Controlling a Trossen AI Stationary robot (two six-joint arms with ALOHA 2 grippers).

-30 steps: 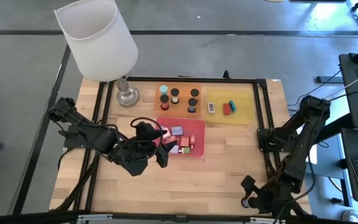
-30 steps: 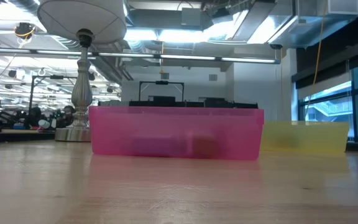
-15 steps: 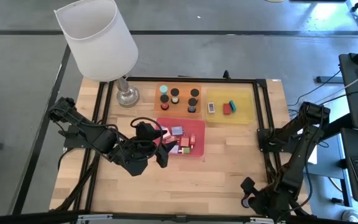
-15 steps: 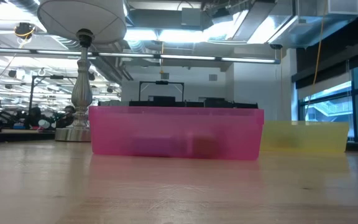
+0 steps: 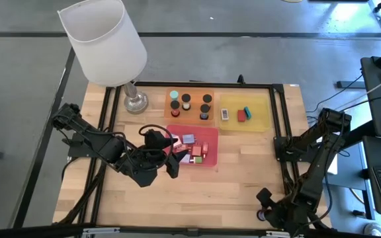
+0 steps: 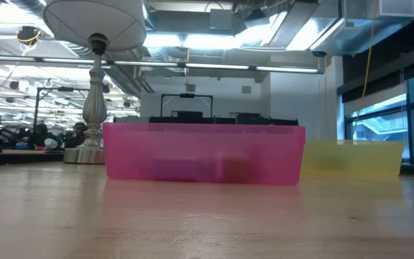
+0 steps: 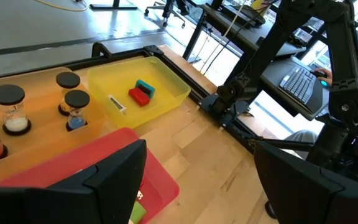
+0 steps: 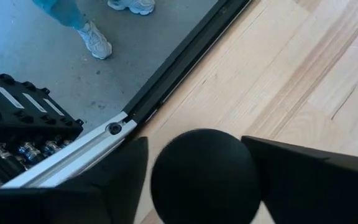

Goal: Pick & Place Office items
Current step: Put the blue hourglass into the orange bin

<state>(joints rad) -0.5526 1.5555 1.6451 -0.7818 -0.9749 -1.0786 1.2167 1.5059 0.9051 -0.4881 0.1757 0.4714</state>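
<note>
My right gripper (image 5: 264,209) is at the table's near right corner, closing on a black cylinder (image 8: 204,171), of which only the round top shows in my right wrist view. My left gripper (image 5: 173,155) hangs open over the left end of the red tray (image 5: 211,162), with nothing between its fingers (image 7: 114,177). Pink, lavender-blue, red and green blocks (image 5: 192,149) lie in that tray. Black-capped cylinders (image 5: 186,98) stand in the orange tray (image 5: 196,104). A white, a red and a teal piece (image 5: 243,114) lie in the yellow tray (image 5: 262,111). My right gripper has the black cylinder's round top (image 8: 164,163) between its two fingers, one on each side. The fingers slant down at it from above. The top itself hides everything below it in my right wrist view, so whether the cylinder stands on the table does not show.
A white-shaded lamp (image 5: 104,39) stands at the far left corner, its metal base (image 5: 135,102) beside the orange tray. A black frame rail (image 5: 280,142) runs along the table's right side. Bare wood (image 5: 230,192) lies between the red tray and the near edge.
My right arm has sunk a little and drawn slightly toward the table's near right corner, then kept still. The left arm and the trays have not moved.
</note>
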